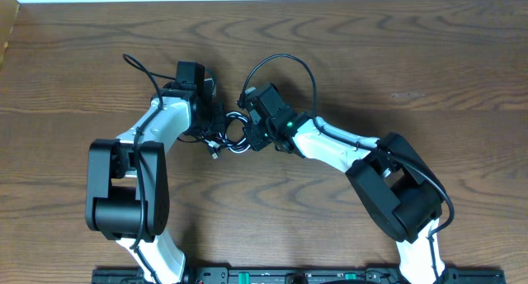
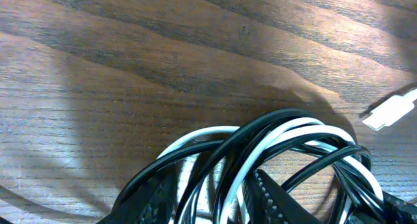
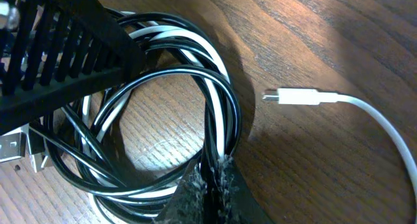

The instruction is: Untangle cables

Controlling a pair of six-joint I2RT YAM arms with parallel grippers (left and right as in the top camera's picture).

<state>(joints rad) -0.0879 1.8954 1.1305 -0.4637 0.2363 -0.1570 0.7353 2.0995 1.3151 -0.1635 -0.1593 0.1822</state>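
Observation:
The cables (image 1: 232, 141) lie as one coil of black and white strands between the two arms at mid-table. In the left wrist view the coil (image 2: 273, 139) runs between my left gripper's (image 2: 218, 196) fingers, which are part open. My right gripper (image 3: 212, 180) is shut on black and white strands at the coil's (image 3: 163, 87) right side. The white cable's plug end (image 3: 300, 96) lies loose on the wood to the right of the coil, and also shows in the left wrist view as a white plug (image 2: 389, 112). In the overhead view the left gripper (image 1: 214, 127) and right gripper (image 1: 247, 135) almost meet.
The left gripper's ribbed finger (image 3: 65, 48) crosses the top left of the right wrist view. Two silver-ended plugs (image 3: 16, 152) lie at the coil's left. Thick black robot wires arch above each wrist (image 1: 285, 63) (image 1: 140, 69). The table's left edge (image 1: 7, 44) is far off.

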